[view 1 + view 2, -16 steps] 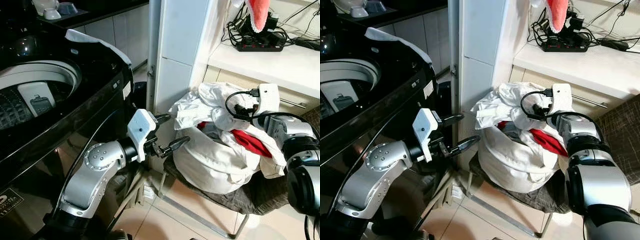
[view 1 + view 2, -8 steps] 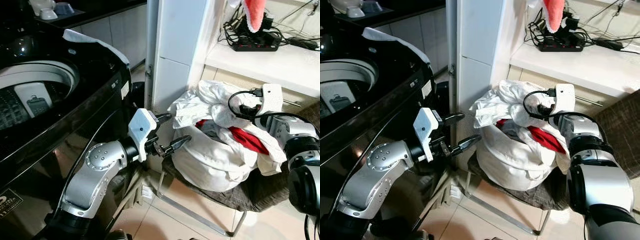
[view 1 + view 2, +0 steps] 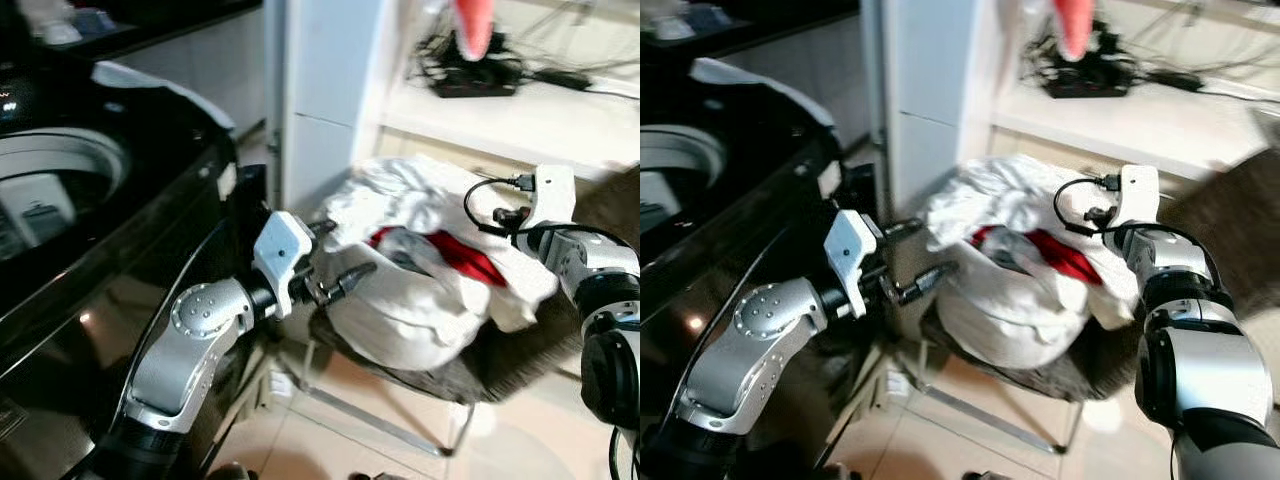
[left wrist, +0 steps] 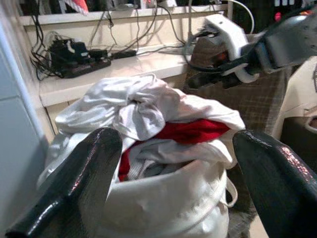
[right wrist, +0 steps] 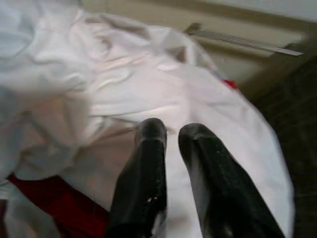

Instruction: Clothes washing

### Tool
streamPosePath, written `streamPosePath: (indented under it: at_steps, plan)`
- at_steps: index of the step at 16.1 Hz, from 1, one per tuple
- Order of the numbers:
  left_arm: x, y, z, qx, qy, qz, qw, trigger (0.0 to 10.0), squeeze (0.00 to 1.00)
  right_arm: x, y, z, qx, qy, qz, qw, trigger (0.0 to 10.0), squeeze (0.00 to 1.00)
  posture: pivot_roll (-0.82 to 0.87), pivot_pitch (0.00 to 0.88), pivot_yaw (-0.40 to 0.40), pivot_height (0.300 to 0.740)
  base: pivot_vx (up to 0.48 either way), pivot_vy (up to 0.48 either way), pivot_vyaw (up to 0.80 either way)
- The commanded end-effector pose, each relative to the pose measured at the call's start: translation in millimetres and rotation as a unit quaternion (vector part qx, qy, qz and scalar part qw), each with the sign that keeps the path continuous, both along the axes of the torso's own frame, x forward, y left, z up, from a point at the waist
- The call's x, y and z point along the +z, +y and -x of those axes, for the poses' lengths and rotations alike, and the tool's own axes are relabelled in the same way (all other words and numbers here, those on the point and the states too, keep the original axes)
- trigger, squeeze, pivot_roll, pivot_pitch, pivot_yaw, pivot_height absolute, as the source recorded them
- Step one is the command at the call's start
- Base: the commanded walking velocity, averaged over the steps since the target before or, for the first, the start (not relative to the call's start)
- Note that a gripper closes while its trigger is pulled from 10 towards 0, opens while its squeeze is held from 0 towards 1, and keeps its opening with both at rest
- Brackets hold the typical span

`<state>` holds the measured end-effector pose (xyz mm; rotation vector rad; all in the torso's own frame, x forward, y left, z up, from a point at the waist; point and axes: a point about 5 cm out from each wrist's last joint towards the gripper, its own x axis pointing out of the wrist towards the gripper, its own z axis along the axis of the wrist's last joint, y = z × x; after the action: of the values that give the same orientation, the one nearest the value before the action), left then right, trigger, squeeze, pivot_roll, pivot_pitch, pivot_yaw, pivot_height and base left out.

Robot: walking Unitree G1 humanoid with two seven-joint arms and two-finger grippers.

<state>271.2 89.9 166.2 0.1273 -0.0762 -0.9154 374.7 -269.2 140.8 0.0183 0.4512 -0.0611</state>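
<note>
A white laundry bag (image 3: 400, 320) stuffed with white clothes (image 3: 400, 200) and a red garment (image 3: 455, 255) sits on a chair (image 3: 520, 350). To its left is the black top-loading washing machine (image 3: 150, 200), its drum (image 3: 50, 190) uncovered. My left gripper (image 3: 342, 255) is open at the bag's left side, fingertips (image 4: 84, 173) level with the bag's rim. My right gripper (image 3: 503, 215) reaches in from the right. Its fingers (image 5: 148, 148) are slightly open, tips resting against the white cloth (image 5: 124, 84) on top of the pile.
A white cabinet column (image 3: 320, 80) stands between the washer and the chair. Behind the bag a white shelf (image 3: 540, 115) carries a power strip (image 3: 475, 80) and tangled cables; a pink cloth (image 3: 472, 25) hangs above it. Tiled floor (image 3: 340, 440) lies under the chair's metal legs.
The whole picture has shifted left and blurred, so the camera moved. My left gripper now stands closer to the bag; my right gripper sits a little further right on the pile.
</note>
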Motion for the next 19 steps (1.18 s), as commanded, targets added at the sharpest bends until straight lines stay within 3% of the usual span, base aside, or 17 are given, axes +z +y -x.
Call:
streamPosePath:
  at_steps: [1,2,3,4,5,6,7,8,9,11,14,19]
  plan:
    - [7,0.0,-4.2,0.016,-0.021,0.001,1.0,10.0,0.0,7,-7.9,-0.2,-0.01,-0.02,0.016,1.0,0.0,0.0,0.04,0.0,-0.081,0.74,0.0,0.0,0.0]
    - [9,3.2,-9.9,0.064,-0.024,-0.003,0.998,10.0,0.0,32,-9.5,-7.5,-0.009,-0.104,0.066,0.992,10.0,0.0,0.05,0.0,-0.099,0.74,0.0,0.0,0.0]
    - [17,11.1,-17.0,0.145,-0.052,0.033,0.988,10.0,0.0,82,-11.1,-8.7,-0.037,-0.271,0.081,0.958,10.0,0.0,0.06,0.0,-0.104,0.74,0.0,0.0,0.0]
    - [17,16.3,-19.0,0.182,-0.053,0.044,0.981,10.0,0.0,95,-8.3,-2.5,-0.042,-0.316,0.089,0.944,10.0,0.0,0.06,0.0,-0.099,0.74,0.0,0.0,0.0]
    - [16,17.5,-19.4,0.19,-0.05,0.045,0.98,10.0,0.0,98,-6.6,0.1,-0.041,-0.326,0.09,0.94,10.0,0.0,0.06,0.0,-0.099,0.74,0.0,0.0,0.0]
    - [11,21.6,-19.8,0.217,-0.035,0.05,0.974,10.0,0.0,103,12.1,13.8,-0.014,-0.359,0.069,0.931,10.0,0.0,0.03,0.0,-0.073,0.74,0.0,0.0,0.0]
    - [9,22.3,-19.6,0.224,-0.024,0.056,0.973,10.0,0.0,104,20.4,20.4,0.0,-0.37,0.058,0.927,10.0,0.0,0.03,0.0,-0.069,0.74,0.0,0.0,0.0]
    - [5,19.6,-17.8,0.221,-0.015,0.048,0.974,10.0,0.0,97,45.1,36.6,0.055,-0.374,0.041,0.925,10.0,0.0,0.01,0.0,-0.052,0.74,0.0,0.0,0.0]
    - [2,18.0,-18.1,0.23,-0.024,0.031,0.972,10.0,0.0,82,59.6,47.1,0.086,-0.353,0.038,0.931,10.0,0.0,0.0,0.0,-0.045,0.74,0.0,0.0,0.0]
    - [1,18.0,-21.9,0.268,-0.041,0.035,0.962,10.0,0.0,45,80.2,74.3,0.099,-0.304,0.02,0.947,10.0,0.0,-0.01,0.0,-0.039,0.74,0.0,0.0,0.0]
    - [6,12.8,-18.9,0.245,-0.057,0.037,0.967,10.0,0.0,32,92.9,94.8,0.114,-0.26,0.015,0.959,10.0,0.0,-0.01,0.0,-0.048,0.74,0.0,0.0,0.0]
    - [4,7.3,-18.9,0.249,-0.061,0.035,0.966,10.0,0.0,30,93.1,99.8,0.102,-0.232,-0.004,0.967,10.0,0.0,-0.01,0.0,-0.054,0.74,0.278,0.0,-0.13]
